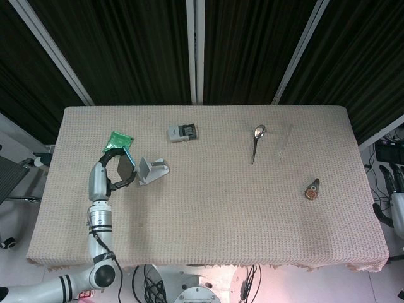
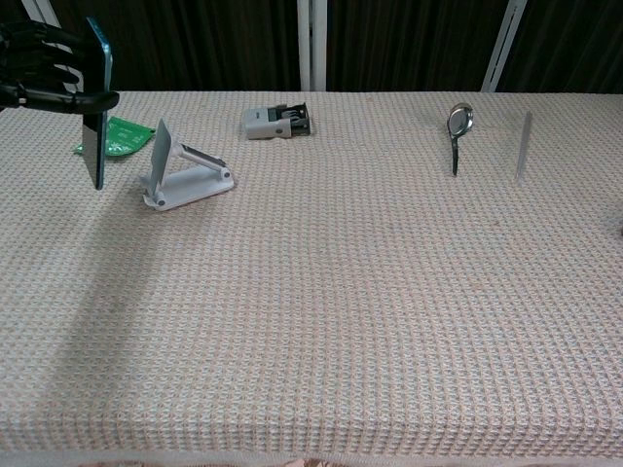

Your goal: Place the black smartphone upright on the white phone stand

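My left hand (image 1: 100, 177) holds the black smartphone (image 1: 127, 159) by its edges, in the air just left of the white phone stand (image 1: 151, 170). In the chest view the left hand (image 2: 34, 68) is at the top left corner. There the smartphone (image 2: 95, 107) hangs upright and edge-on, its teal rim showing, a short way left of the stand (image 2: 180, 173) and above it. The stand's tilted backplate faces the phone, and nothing rests on it. My right hand (image 1: 396, 186) hangs off the table's right side, holding nothing, fingers apart.
A green packet (image 1: 118, 141) lies behind the left hand. A grey clip-like device (image 1: 183, 132) sits at the back centre. A spoon (image 1: 255, 142) and a clear upright panel (image 2: 524, 146) are at the back right. A small brown object (image 1: 312, 189) lies near the right edge.
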Controlling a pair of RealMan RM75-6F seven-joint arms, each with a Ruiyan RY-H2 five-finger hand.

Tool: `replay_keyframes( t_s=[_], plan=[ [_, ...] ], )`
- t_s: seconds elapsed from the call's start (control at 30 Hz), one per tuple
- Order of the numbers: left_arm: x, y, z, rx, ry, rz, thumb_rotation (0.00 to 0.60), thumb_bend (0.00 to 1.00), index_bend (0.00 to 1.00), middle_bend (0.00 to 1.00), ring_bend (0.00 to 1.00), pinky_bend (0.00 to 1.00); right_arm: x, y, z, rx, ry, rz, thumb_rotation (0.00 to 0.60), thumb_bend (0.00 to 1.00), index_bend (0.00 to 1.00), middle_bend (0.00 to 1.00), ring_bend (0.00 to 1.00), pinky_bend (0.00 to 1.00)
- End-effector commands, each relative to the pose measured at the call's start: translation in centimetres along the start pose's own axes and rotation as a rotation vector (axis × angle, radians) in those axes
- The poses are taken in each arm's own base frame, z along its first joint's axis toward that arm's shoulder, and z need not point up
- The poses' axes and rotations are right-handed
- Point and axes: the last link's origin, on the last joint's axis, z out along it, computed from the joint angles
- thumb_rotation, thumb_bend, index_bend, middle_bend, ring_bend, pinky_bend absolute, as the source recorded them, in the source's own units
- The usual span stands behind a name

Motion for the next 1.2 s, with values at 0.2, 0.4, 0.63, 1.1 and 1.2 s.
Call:
replay_keyframes(
  t_s=[0.2, 0.4, 0.63, 1.1, 1.2],
  plan=[
    [-2.1, 0.5, 0.9, 0.037, -0.013, -0.049, 0.6, 0.34, 0.58, 0.66, 0.24, 0.21, 0.5, 0.4, 0.0, -0.007, 0.007, -0.003, 0.6, 0.23, 0.0, 0.0, 0.0, 0.0],
    [-2.9, 0.7, 1.2, 0.026, -0.045, -0.075, 0.6, 0.34, 0.58, 0.66, 0.24, 0.21, 0.3, 0.6, -0.1, -0.014, -0.004, -0.003, 0.6, 0.23, 0.0, 0.0, 0.0, 0.0],
    [-3.5, 0.8, 1.7, 0.006, -0.081, -0.097, 0.6, 0.34, 0.58, 0.67, 0.24, 0.21, 0.3, 0.6, -0.1, -0.012, -0.004, -0.004, 0.6, 0.23, 0.0, 0.0, 0.0, 0.0],
    [-3.8, -0.6, 2.6, 0.026, -0.118, -0.118, 0.6, 0.35, 0.58, 0.67, 0.24, 0.21, 0.1, 0.8, -0.2, -0.024, -0.013, -0.009, 0.6, 0.23, 0.0, 0.0, 0.0, 0.0],
    [-3.8, -0.8, 2.6, 0.03, -0.119, -0.119, 0.6, 0.35, 0.58, 0.67, 0.24, 0.21, 0.1, 0.8, -0.1, -0.025, -0.013, -0.009, 0.6, 0.23, 0.0, 0.0, 0.0, 0.0]
  ],
)
